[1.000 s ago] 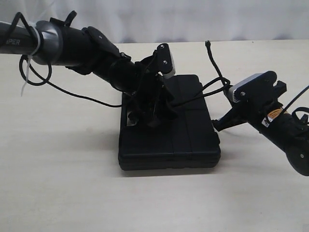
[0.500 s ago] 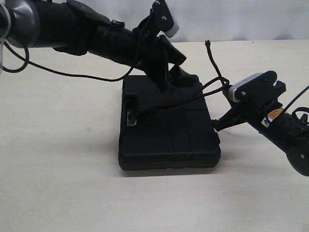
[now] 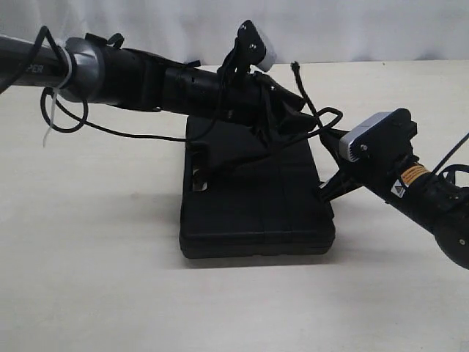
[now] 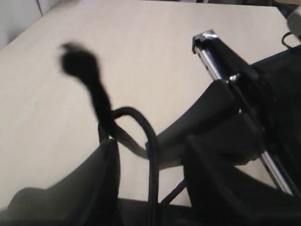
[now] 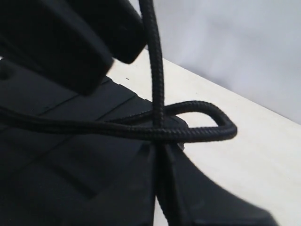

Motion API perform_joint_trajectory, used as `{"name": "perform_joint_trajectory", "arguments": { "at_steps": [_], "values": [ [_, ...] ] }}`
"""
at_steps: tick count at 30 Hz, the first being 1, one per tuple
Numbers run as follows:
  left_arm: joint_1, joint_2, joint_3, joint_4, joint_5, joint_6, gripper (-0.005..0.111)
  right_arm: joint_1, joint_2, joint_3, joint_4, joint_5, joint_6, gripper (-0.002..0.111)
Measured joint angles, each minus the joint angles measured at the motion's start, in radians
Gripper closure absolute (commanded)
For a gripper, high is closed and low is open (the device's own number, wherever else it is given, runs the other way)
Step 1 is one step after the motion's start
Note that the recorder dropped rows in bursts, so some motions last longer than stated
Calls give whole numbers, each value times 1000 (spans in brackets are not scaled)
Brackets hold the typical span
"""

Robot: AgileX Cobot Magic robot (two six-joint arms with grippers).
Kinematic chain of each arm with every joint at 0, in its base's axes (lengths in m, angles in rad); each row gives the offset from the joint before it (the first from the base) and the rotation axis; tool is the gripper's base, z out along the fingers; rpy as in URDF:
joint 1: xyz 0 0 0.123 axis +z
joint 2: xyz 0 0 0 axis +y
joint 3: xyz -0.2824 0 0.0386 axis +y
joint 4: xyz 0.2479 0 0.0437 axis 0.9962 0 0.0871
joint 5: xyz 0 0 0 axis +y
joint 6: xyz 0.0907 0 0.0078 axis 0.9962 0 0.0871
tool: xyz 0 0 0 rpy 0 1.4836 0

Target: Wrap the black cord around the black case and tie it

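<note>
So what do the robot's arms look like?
Both are fat black tubes. The left arm has a grey band, a white zip tie and thin black wires looping off it. The right arm has a silver camera block and a yellow sticker.

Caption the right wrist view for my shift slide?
Right gripper shut on the black cord, looped over the black case.

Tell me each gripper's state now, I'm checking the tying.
Left gripper: open, the black cord running between its fingers.
Right gripper: shut on the black cord.
</note>
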Motion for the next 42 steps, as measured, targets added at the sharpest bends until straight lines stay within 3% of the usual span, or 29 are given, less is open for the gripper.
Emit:
{"name": "perform_joint_trajectory", "arguments": {
  "at_steps": [8, 13, 15, 16, 20, 22, 25, 28, 32, 42],
  "values": [
    [-16, 0, -68, -4, 16, 11, 69, 0, 0, 0, -26, -6, 0, 104],
    [-21, 20, -70, -6, -72, 0, 71, 0, 0, 0, -29, -8, 0, 104],
    [-21, 32, -70, -6, -69, -4, 98, 0, 0, 0, -29, -9, 0, 104],
    [-21, 32, -70, -6, -58, -2, 105, 0, 0, 0, -29, -9, 0, 104],
    [-24, 32, -70, -6, -42, 13, 107, 0, 0, 0, -29, -10, 0, 104],
    [-24, 32, -70, -6, -42, 13, 107, 0, 0, 0, -29, -10, -4, 97],
    [-24, 32, -87, -6, -42, 13, 107, 0, 0, 0, -29, -13, -49, 71],
    [-24, 31, -125, -6, -44, 13, 107, 0, 0, 0, -29, -13, -80, 57],
    [-24, 11, -158, -6, -61, 13, 107, 0, 0, 0, -13, -7, -112, 52],
    [-24, -80, -163, 10, -101, 13, 107, 0, 0, 0, 257, 2, -124, 53]
  ]
}}
